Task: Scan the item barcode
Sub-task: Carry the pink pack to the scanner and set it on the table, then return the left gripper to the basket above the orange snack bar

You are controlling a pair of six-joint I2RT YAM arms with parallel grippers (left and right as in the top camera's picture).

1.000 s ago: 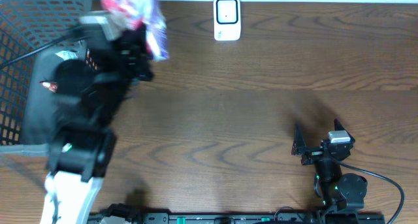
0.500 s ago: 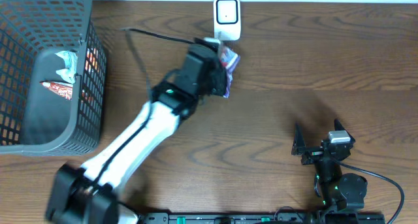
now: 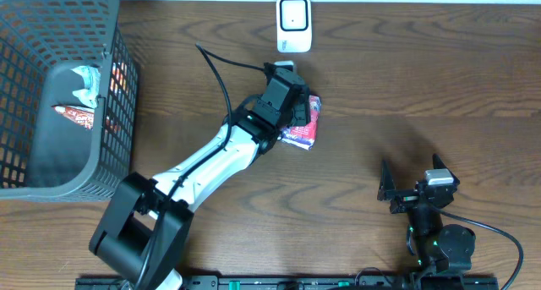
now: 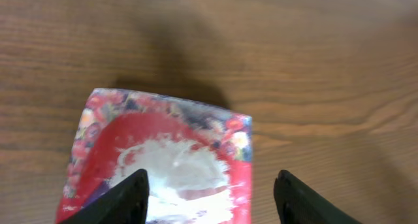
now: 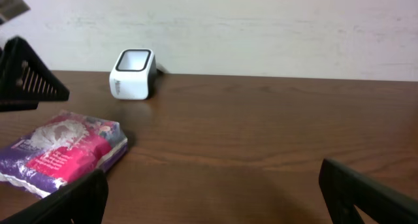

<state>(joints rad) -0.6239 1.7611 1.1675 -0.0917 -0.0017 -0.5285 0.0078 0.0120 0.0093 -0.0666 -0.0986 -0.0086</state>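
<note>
Overhead: table (image 3: 423, 87), mesh basket (image 3: 17, 112) well off to the side of the left jaws (image 4: 210, 178). Packet (image 4: 163, 139) lies flat under those jaws, released, not gripped. Scanner (image 3: 293, 24) just beyond them. Right jaws (image 5: 210, 175) wide apart, empty.

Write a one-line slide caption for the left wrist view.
Open left hand poised over a red floral packet lying on the wooden table.
</note>
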